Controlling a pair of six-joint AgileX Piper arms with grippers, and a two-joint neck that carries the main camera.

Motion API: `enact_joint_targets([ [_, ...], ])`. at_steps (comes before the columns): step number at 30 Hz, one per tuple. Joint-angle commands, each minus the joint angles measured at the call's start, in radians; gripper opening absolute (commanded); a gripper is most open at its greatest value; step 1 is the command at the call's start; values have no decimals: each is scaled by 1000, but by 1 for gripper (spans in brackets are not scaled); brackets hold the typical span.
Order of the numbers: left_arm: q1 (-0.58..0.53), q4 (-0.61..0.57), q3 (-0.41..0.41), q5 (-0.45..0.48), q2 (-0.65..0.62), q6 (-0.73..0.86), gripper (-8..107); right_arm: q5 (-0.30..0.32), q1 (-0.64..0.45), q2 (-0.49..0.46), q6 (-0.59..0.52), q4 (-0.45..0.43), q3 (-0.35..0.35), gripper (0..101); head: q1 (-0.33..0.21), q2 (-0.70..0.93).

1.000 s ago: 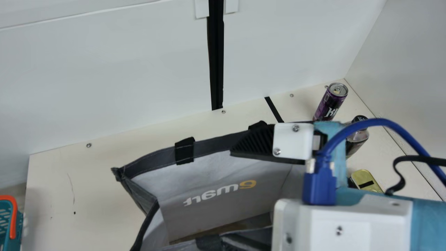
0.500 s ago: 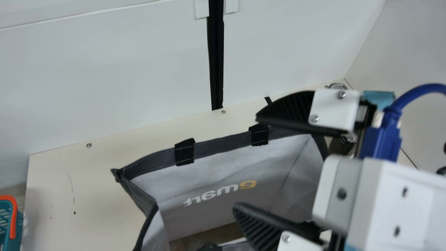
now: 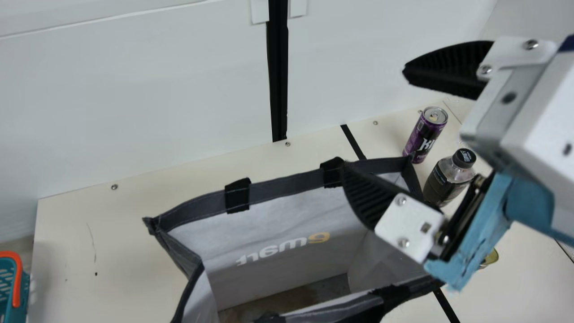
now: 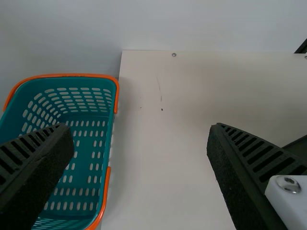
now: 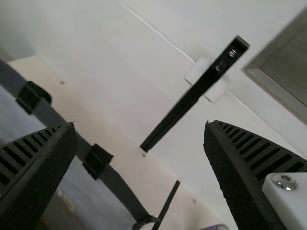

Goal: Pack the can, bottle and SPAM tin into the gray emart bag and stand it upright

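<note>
Jaws parted wide on the R gripper (image 3: 374,117), nothing gripped. Since the prev. frames it's come up off the bag mouth, swung out twd 2 o'clock & twisted, so one finger now points over the bag's far corner, the other up by the back wall. L gripper (image 4: 139,125) also spread, holding nothing, hung betw. the teal basket (image 4: 116,96) & the bag side, at approx 9 o'clock of the rig.

Just under the R jaws: gray emart bag (image 3: 287,185), mouth up & gaping, far rim unmoved thru the swing; near rim back in sight now the arm's off it. Looks upright already, so prob. the propping part's OK for now & packing comes next.

Further out, all on the table (image 3: 89,233), all outside the bag: can (image 3: 423,137) standing just off the bag's far corner, approx 1:30 from bag centre; bottle (image 3: 444,181) beside it, approx 2 o'clock, uncovered again vs. the last frame; SPAM tin (image 3: 492,258) at 3 o'clock, mostly behind the R arm. None of the 3 has shifted AFAICT.

Next, IMO: R goes for can or bottle. Risk: low finger snags the rim & tips the bag, or clips the bottle en route.
</note>
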Motion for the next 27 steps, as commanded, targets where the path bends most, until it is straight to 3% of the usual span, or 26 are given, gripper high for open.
enact_joint_targets([
  [1,0,0,0,0,0,0,90,0,-58,7,3,14,-4,95,-23,-1],
  [17,0,0,0,0,0,0,90,0,-373,79,40,139,-16,95,-23,-1],
  [27,0,0,0,0,0,0,90,0,-478,95,148,111,12,95,-23,-1],
])
